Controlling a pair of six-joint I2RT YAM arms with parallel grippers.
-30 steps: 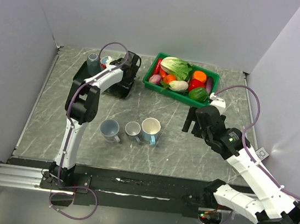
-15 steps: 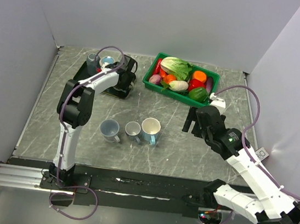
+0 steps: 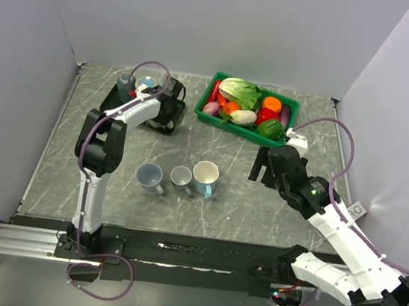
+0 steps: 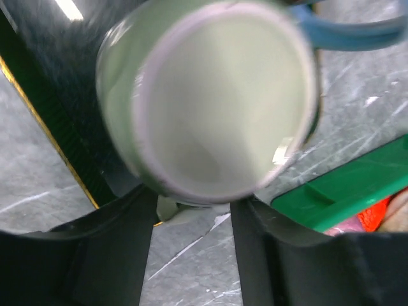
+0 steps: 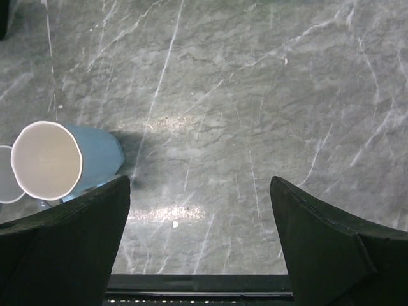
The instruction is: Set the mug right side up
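Mug [image 4: 217,108], pale green with a blue handle, shows blurred at the black tray [image 3: 115,102], upper left, just past the left claw [image 4: 192,204], its grip impossible to tell; right claw [image 5: 201,210] hangs released, centre-right.

Finding: robotics lab test cell. Evidence: plain partition walls [image 3: 207,17] enclosing a marble-pattern table [image 3: 256,220]; two cabled arms [image 3: 103,147] bolted to an aluminium rail [image 3: 27,239]; staged props, namely mugs [image 3: 205,177] and a bin [image 3: 238,129] of vegetables [image 3: 239,91].
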